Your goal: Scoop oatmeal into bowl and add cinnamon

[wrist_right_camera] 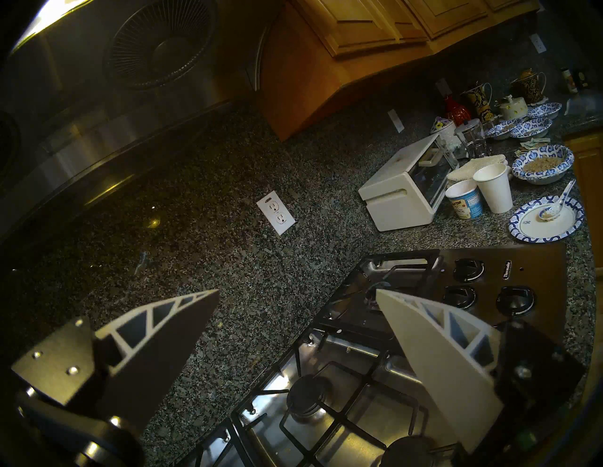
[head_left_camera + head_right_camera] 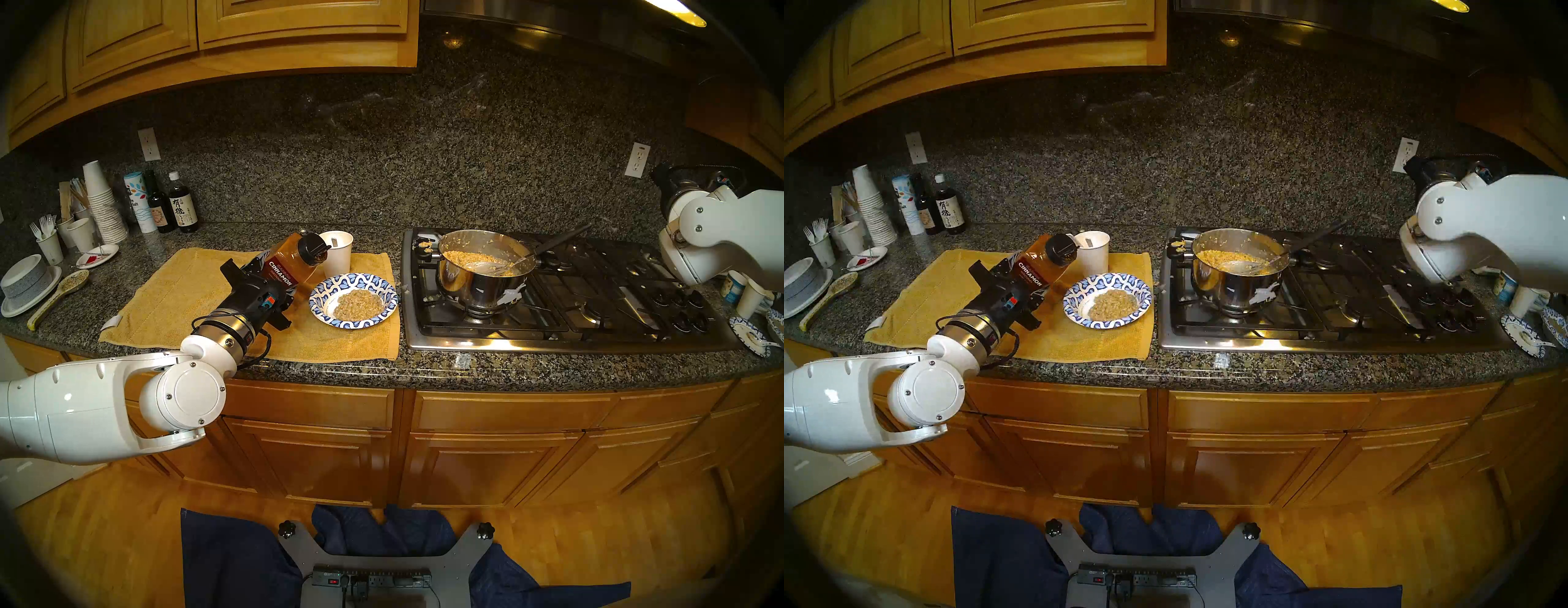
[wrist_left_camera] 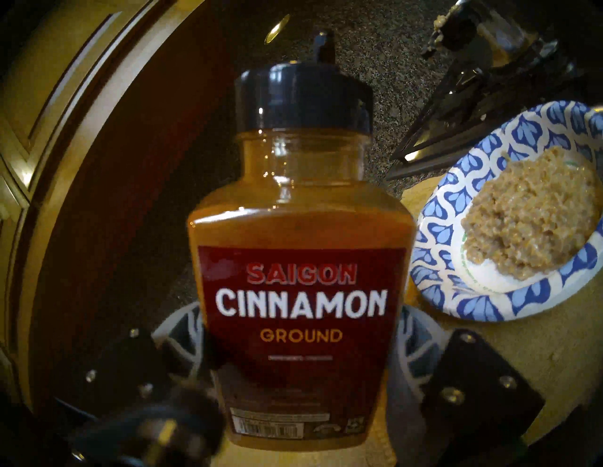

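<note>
Beside the bowl [image 3: 434, 228], the cinnamon [image 3: 300, 293], labelled "SAIGON CINNAMON GROUND".

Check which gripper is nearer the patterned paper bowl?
Left. The left gripper, holding the cinnamon jar, is just left of the bowl; the right gripper is beyond the stove.

oatmeal [image 2: 357, 304]: lumpy tan mound, slightly right of middle in the bowl; more of it sits in the steel pot [image 2: 479, 257] on the stove to the right.
bowl [image 2: 384, 287]: shallow paper bowl with a blue-and-white patterned rim and white centre, flat on the yellow towel [image 2: 169, 293], left of the stove.
cinnamon [image 2: 285, 268]: clear jar of orange-brown powder with a dark red label, held above the towel, tipped over with its black cap up and to the right, flip lid open, just left of the bowl.
</note>
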Robot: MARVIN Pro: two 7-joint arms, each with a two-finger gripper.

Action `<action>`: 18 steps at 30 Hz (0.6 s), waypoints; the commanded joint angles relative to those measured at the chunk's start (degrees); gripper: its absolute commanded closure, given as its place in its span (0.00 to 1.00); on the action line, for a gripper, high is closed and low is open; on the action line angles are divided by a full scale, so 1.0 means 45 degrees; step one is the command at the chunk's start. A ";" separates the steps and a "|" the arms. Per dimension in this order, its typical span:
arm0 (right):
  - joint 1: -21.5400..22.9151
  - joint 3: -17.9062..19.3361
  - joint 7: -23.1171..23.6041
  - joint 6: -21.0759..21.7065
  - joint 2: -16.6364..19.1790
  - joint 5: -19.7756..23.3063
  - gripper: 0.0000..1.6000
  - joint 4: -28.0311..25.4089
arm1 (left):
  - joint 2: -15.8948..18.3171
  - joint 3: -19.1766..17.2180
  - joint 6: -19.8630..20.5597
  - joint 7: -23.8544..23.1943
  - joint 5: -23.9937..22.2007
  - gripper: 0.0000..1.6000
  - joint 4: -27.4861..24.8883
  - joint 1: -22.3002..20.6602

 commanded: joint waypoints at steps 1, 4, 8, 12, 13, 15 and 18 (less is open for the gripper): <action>0.0378 0.0287 -0.0760 0.0001 -0.0042 -0.0264 0.00 0.0113 | -0.0553 -0.0204 0.0666 0.0157 0.1954 1.00 0.0458 -0.0649; 0.0377 0.0277 -0.0715 0.0001 -0.0046 -0.0242 0.00 0.0115 | -0.0962 -0.0129 0.0964 -0.0028 0.2657 1.00 0.0966 -0.0751; 0.0374 0.0267 -0.0668 0.0001 -0.0049 -0.0218 0.00 0.0118 | -0.1300 -0.0051 0.1241 -0.0209 0.3353 1.00 0.1463 -0.0873; 0.0372 0.0258 -0.0625 0.0001 -0.0053 -0.0195 0.00 0.0121 | -0.1659 0.0080 0.1507 -0.0533 0.4539 1.00 0.2097 -0.1114; 0.0372 0.0259 -0.0628 0.0001 -0.0053 -0.0194 0.00 0.0121 | -0.1723 0.0110 0.1527 -0.0608 0.4792 1.00 0.2221 -0.1163; 0.0371 0.0255 -0.0609 0.0001 -0.0055 -0.0183 0.00 0.0123 | -0.1777 0.0146 0.1548 -0.0679 0.5095 1.00 0.2352 -0.1228; 0.0369 0.0248 -0.0580 0.0001 -0.0058 -0.0165 0.00 0.0125 | -0.1941 0.0217 0.1570 -0.0855 0.5840 1.00 0.2691 -0.1400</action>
